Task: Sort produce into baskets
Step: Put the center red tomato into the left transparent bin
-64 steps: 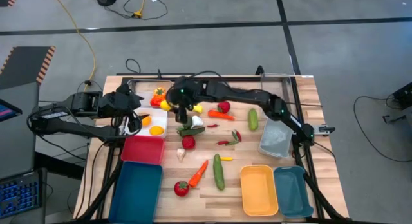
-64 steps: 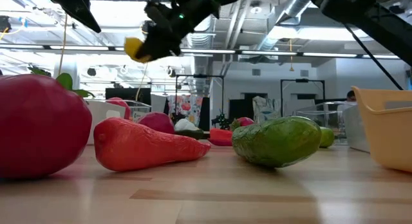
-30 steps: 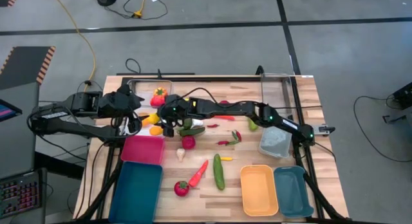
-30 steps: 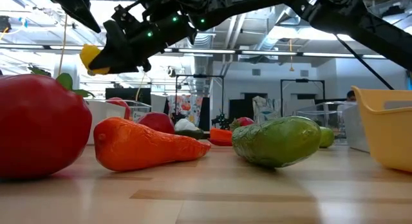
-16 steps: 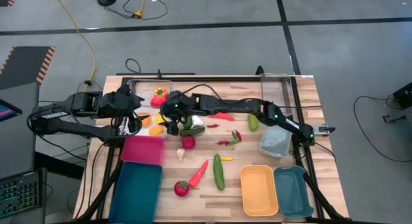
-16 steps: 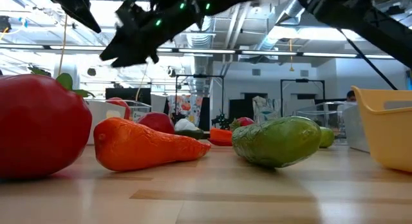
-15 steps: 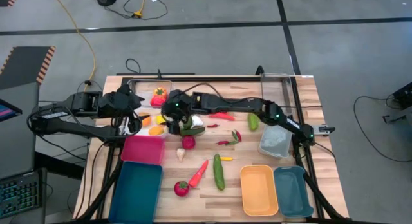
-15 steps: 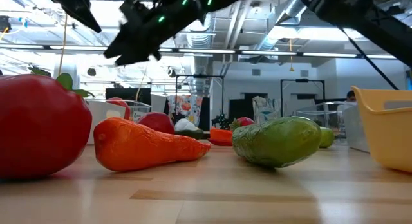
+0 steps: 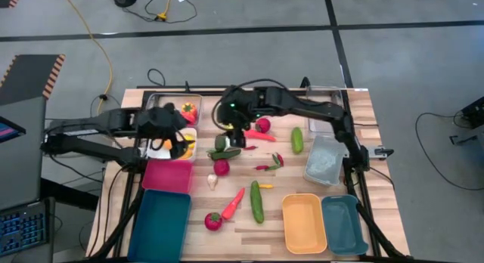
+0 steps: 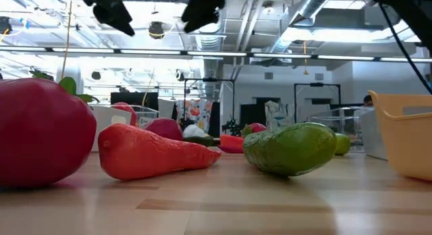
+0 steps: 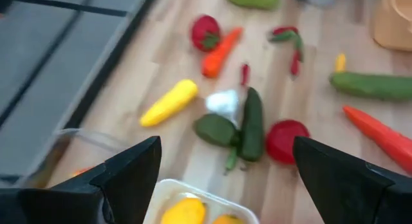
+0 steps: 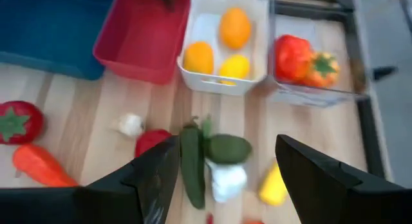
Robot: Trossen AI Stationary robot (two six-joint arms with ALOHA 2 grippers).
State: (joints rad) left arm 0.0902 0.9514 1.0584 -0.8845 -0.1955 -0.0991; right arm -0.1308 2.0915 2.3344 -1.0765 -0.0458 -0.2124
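The pale wooden surface (image 9: pixel 355 112) stands on a grey floor; no readable writing shows anywhere. In the white plastic basket (image 12: pixel 222 47) lie three pieces: two orange fruits and one yellow lemon (image 12: pixel 234 67). The clear basket (image 12: pixel 315 89) beside it holds two peppers. The left claw (image 9: pixel 178 143) hovers over the white basket, fingers apart and empty. The right claw (image 9: pixel 234 133) hangs above the dark green cucumber (image 12: pixel 191 165) and white garlic (image 12: pixel 225 179), fingers apart, holding nothing.

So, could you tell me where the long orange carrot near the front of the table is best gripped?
Grip the carrot across its middle, coming straight down, probably. It lies flat and diagonal, with bare wood either side, so jaws set crosswise should fit; the tomato crowds its lower end.
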